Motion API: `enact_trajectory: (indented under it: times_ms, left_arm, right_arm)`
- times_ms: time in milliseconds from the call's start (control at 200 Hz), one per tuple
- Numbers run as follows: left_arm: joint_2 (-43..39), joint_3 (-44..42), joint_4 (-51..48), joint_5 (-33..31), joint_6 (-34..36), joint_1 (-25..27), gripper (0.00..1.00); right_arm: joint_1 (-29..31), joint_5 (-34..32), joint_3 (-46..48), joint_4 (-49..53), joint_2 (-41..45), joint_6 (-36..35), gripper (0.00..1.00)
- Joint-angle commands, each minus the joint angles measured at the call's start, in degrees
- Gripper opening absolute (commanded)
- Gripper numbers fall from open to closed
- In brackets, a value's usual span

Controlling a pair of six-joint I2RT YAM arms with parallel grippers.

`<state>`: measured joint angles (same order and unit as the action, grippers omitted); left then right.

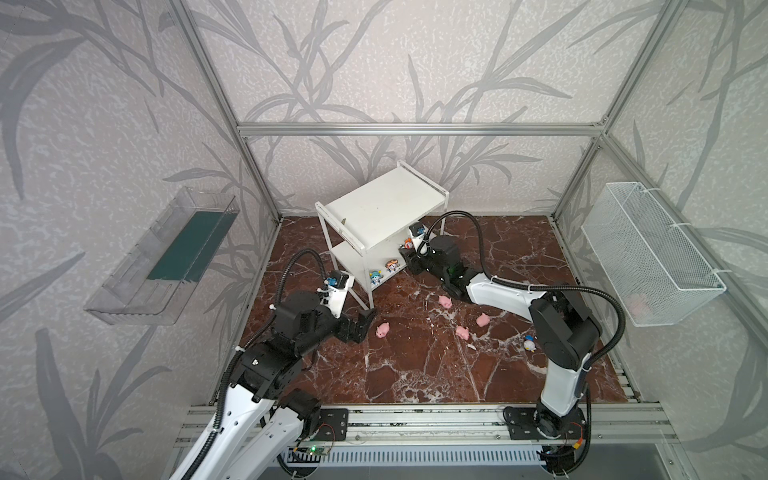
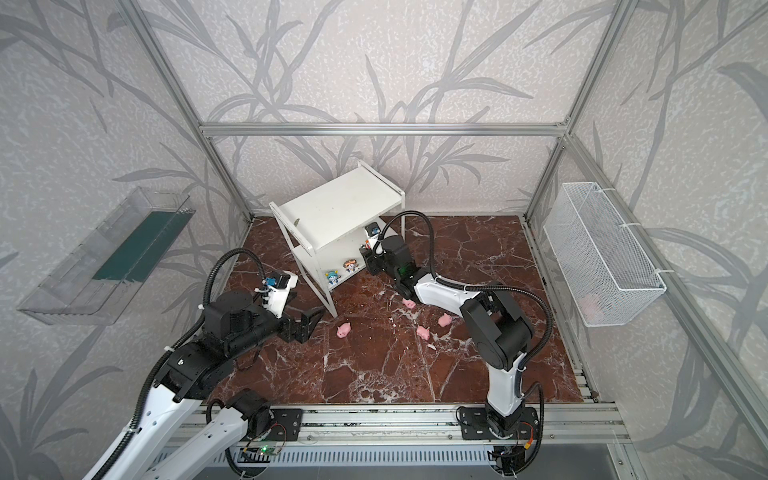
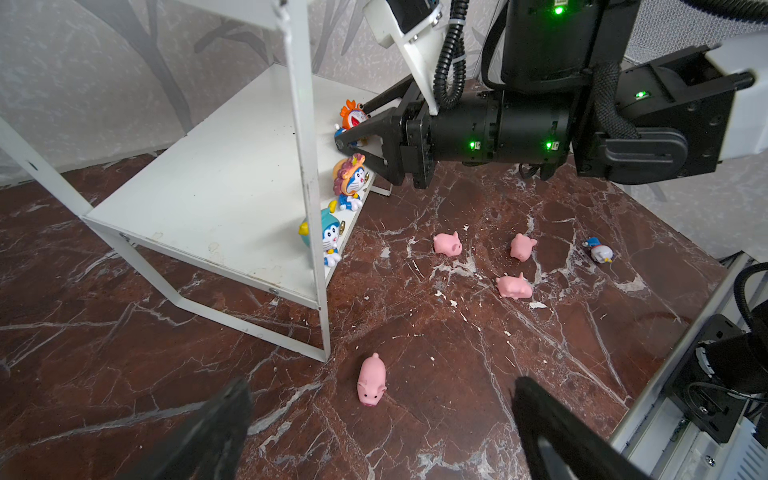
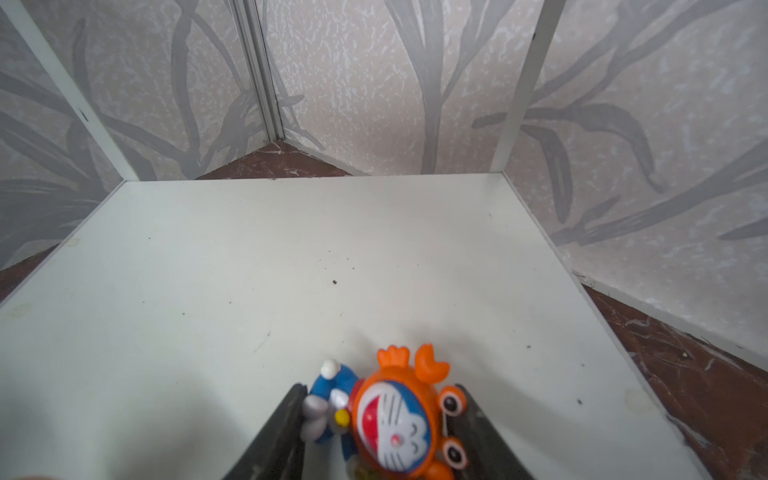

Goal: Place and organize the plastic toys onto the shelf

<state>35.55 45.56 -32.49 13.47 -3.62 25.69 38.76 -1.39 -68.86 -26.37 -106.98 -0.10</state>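
Observation:
The white shelf (image 1: 382,203) (image 2: 336,208) stands at the back of the marbled floor. On its lower board (image 3: 216,195) (image 4: 291,249) my right gripper (image 1: 405,249) (image 4: 379,390) is closing on an orange crab-hooded figurine (image 4: 395,419) (image 3: 353,116), which leans over. Beside it stand a lion-hooded figurine (image 1: 392,266) (image 3: 351,183) and a blue one (image 1: 376,277) (image 3: 330,241). A white-and-blue figurine (image 1: 529,343) (image 3: 600,251) lies on the floor. My left gripper (image 1: 359,328) (image 2: 305,326) is open and empty just short of one pink pig (image 1: 382,331) (image 3: 372,380). Three more pigs (image 1: 445,301) (image 1: 482,320) (image 1: 462,332) lie mid-floor.
A clear plastic bin (image 1: 166,257) hangs on the left wall and a white wire basket (image 1: 652,253) on the right wall. The shelf's front leg (image 3: 320,291) stands close to the nearest pig. White crumbs (image 3: 536,305) dot the floor. An aluminium rail (image 1: 415,419) runs along the front.

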Motion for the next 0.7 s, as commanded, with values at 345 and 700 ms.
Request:
enact_trajectory:
  times_ms: [345,700]
  left_arm:
    - [0.98,-0.23,0.51,2.36,-0.25,-0.3,0.99]
    - [3.4,0.88,0.38,9.26,-1.11,-0.29,0.99]
  right_arm:
    - [-0.17,2.44,10.54,-5.33,13.21,-6.41,0.47]
    - [-0.4,13.97,20.25,-0.31,26.8,-16.92,0.47]
